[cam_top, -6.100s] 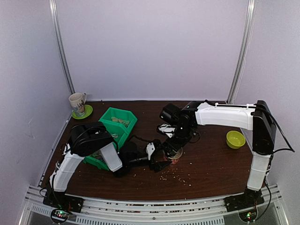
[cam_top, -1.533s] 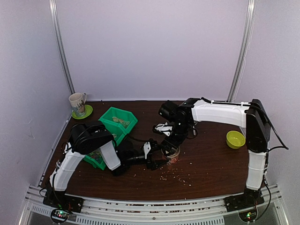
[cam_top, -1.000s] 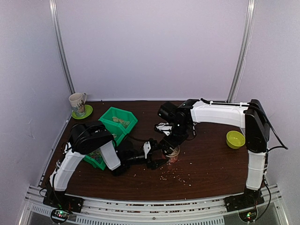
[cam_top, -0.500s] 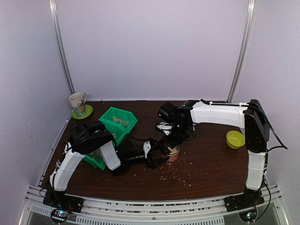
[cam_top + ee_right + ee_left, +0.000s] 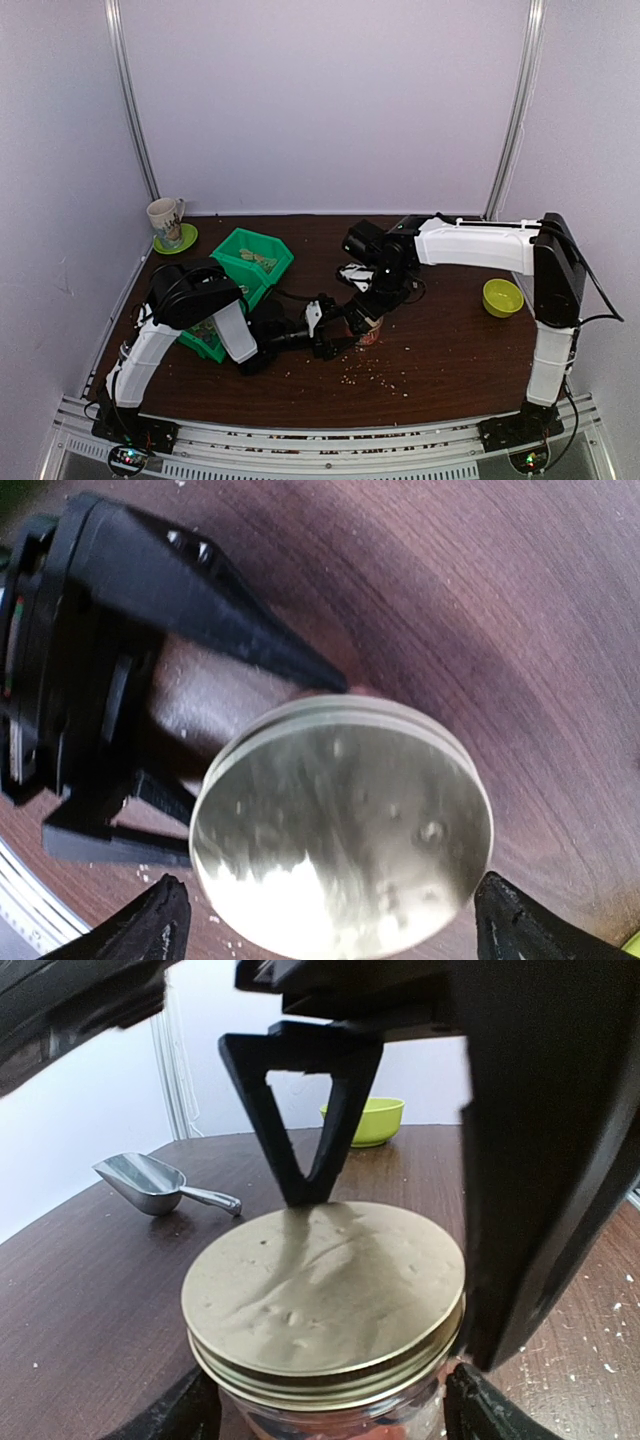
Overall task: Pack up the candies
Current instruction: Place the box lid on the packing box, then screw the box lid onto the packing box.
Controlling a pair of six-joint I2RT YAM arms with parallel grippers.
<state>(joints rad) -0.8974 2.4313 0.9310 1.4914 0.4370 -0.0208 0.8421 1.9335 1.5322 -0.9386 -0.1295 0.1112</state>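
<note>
Jaws of my left gripper (image 5: 328, 1422) clamp the jar (image 5: 395, 1415) by its glass from the side; those of my right gripper (image 5: 336, 922) are open around the gold lid (image 5: 325, 1295) from above. Under that lid sit the candies (image 5: 320, 1430), so I judge any twist of it turns about the jar's upright axis.

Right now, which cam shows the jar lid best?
Left wrist. The gold lid fills the frame at a low angle, so its seating on the jar rim shows. Right wrist gives only the lid's top face. Top external: tiny, mostly hidden under the right claw.
</note>
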